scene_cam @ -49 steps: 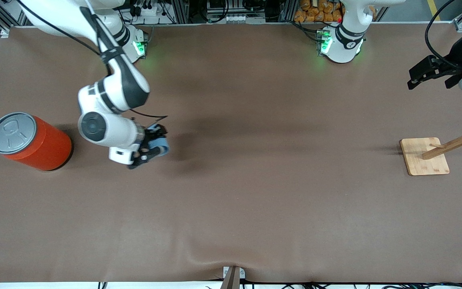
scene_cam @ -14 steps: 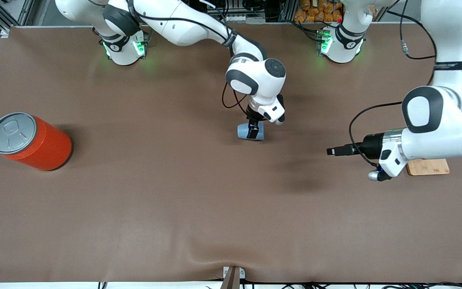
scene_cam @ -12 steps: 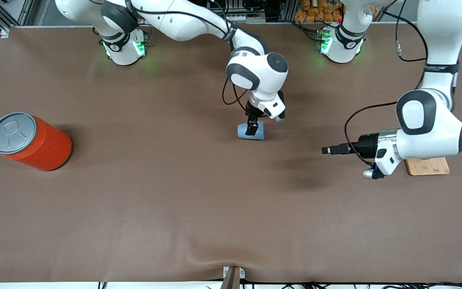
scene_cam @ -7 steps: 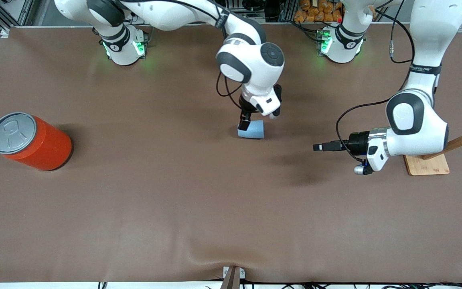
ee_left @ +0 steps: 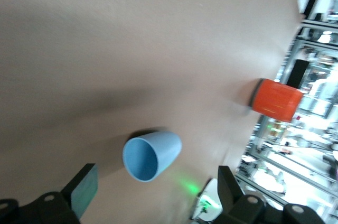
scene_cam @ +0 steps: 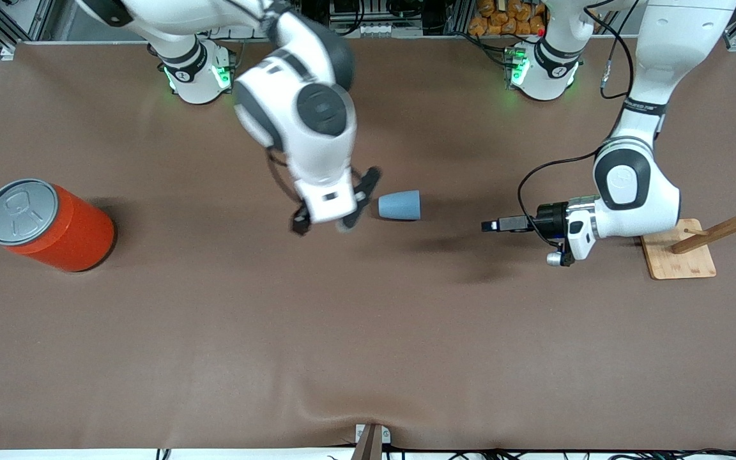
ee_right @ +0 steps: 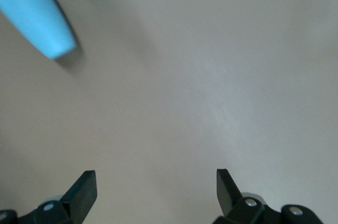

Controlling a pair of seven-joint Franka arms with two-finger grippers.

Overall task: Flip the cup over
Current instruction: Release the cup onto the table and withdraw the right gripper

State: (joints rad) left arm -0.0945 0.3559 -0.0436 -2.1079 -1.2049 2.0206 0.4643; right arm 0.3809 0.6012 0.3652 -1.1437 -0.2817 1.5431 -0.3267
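The light-blue cup (scene_cam: 399, 205) lies on its side on the brown table, its mouth toward the left arm's end. My right gripper (scene_cam: 336, 202) is open and empty, up in the air just beside the cup's narrow end. In the right wrist view the cup (ee_right: 37, 18) lies well away from the open right gripper (ee_right: 154, 182). My left gripper (scene_cam: 494, 225) is low over the table and points at the cup's mouth from the left arm's end, a gap apart. In the left wrist view the cup's mouth (ee_left: 152, 156) faces the open left gripper (ee_left: 154, 184).
A large orange can with a grey lid (scene_cam: 48, 223) stands at the right arm's end and also shows in the left wrist view (ee_left: 275, 99). A wooden rack on a square base (scene_cam: 678, 255) stands at the left arm's end, beside the left arm's wrist.
My right gripper let go of the cup, rose and swung toward the right arm's end. The cup stays lying on its side. My left gripper has moved closer to the cup's mouth.
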